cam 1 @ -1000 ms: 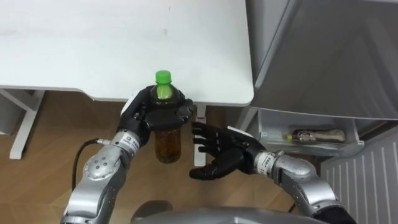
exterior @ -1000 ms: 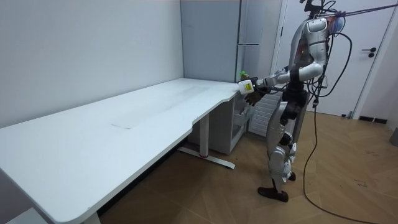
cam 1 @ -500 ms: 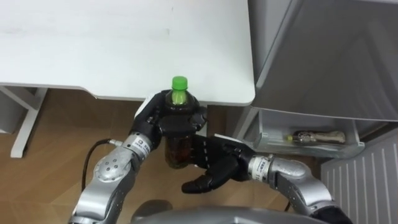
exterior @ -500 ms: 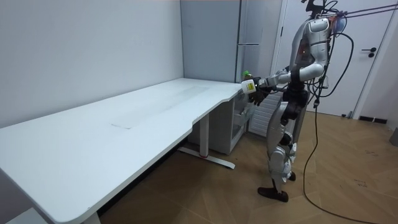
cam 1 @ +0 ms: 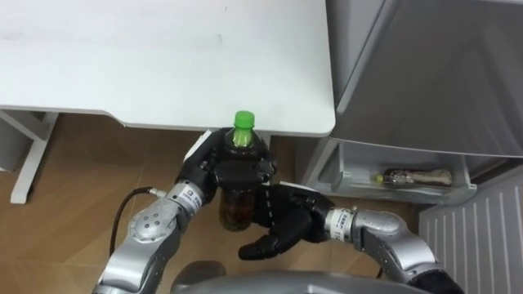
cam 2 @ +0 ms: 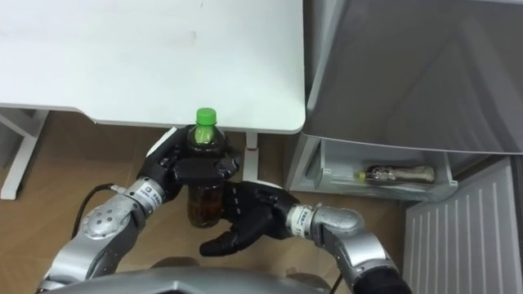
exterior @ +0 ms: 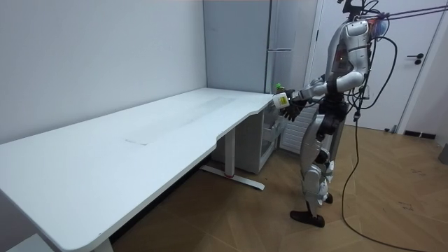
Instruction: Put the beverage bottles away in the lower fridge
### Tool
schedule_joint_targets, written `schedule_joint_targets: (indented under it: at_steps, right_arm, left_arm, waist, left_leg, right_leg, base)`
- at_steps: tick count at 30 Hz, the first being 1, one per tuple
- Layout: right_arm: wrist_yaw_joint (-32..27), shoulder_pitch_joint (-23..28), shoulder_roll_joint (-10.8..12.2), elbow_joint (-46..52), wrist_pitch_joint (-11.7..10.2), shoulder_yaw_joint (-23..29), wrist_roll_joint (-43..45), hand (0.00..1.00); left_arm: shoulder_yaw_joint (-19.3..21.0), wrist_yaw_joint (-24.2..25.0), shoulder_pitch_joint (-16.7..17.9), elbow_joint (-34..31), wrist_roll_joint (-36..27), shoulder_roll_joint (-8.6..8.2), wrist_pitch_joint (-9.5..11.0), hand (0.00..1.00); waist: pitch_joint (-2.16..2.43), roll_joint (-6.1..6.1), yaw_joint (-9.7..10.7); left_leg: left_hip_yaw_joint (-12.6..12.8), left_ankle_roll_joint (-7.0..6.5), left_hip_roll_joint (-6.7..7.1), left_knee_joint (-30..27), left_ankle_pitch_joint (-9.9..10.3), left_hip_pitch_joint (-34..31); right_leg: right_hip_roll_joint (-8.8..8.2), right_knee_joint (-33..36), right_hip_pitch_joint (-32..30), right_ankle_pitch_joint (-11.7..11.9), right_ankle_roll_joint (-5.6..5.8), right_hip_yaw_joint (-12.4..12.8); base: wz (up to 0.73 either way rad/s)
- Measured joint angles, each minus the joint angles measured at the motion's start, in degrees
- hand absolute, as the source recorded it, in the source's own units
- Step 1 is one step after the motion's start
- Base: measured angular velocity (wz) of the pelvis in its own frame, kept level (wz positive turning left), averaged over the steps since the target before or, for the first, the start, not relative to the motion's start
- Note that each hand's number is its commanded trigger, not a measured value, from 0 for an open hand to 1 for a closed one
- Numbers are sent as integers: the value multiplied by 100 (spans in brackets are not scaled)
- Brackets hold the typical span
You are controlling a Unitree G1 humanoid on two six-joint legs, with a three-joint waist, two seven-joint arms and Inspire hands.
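A bottle of brown drink with a green cap (cam 1: 239, 196) stands upright in the air before the table's front edge. My left hand (cam 1: 214, 163) is curled round its shoulder from the left. My right hand (cam 1: 284, 222) lies open against the bottle's lower part, with its fingers spread behind it and its thumb low. In the room view I stand at the table's end by the fridge (exterior: 280, 42) and hold the bottle (exterior: 279, 88) out at waist height. A second bottle (cam 1: 413, 175) lies in the open lower fridge drawer (cam 1: 359, 192).
The white table (cam 1: 163, 57) spreads ahead and to the left, with a leg (cam 1: 29, 163) at the far left. The grey fridge front (cam 1: 425, 73) stands on the right, and a ribbed white panel (cam 1: 474, 237) shows at the lower right. Wooden floor lies below.
My left hand has carried the bottle to the right. My right hand has slid left from beside the bottle to lie against its lower part.
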State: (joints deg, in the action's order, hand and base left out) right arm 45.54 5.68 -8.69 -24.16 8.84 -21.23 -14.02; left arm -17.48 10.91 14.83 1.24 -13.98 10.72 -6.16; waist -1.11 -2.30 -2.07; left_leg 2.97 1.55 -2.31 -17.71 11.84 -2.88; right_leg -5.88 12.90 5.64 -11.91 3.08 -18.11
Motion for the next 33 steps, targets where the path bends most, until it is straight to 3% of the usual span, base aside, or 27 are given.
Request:
schedule_joint_targets:
  at_steps: [17, 18, 19, 33]
  right_arm:
    - [-261, 34, -21, -1, 71, -75, -713, 0]
    - [-325, 35, -37, -2, 82, -127, -834, 33]
    - [-365, 35, -40, -1, 85, -142, -897, 99]
    - [-868, -2, -85, -272, 114, -204, -1083, 100]
  left_arm:
    - [-78, 114, -6, 30, -10, 19, 27, 100]
    - [-74, 114, -14, 29, -6, 21, 27, 100]
    - [-75, 114, -30, 30, -5, 23, 26, 100]
    - [-298, 445, -33, 38, -88, 0, -24, 100]
  waist:
    - [2, 35, 10]
    - [2, 35, 20]
    - [2, 36, 21]
    - [31, 79, 7]
  left_leg:
    - [15, 1, 2, 48, -1, 75]
    - [11, 1, 3, 43, -1, 69]
    - [3, 1, 3, 39, -1, 60]
    - [6, 1, -1, 26, -1, 71]
  right_leg:
    - [6, -26, 76, 0, 0, 55]
    - [6, -27, 76, 0, 0, 36]
    - [6, -27, 73, 0, 0, 28]
    - [9, -26, 73, 2, -1, 36]
  base:
    - [0]
    - [0]
    - [0]
    - [0]
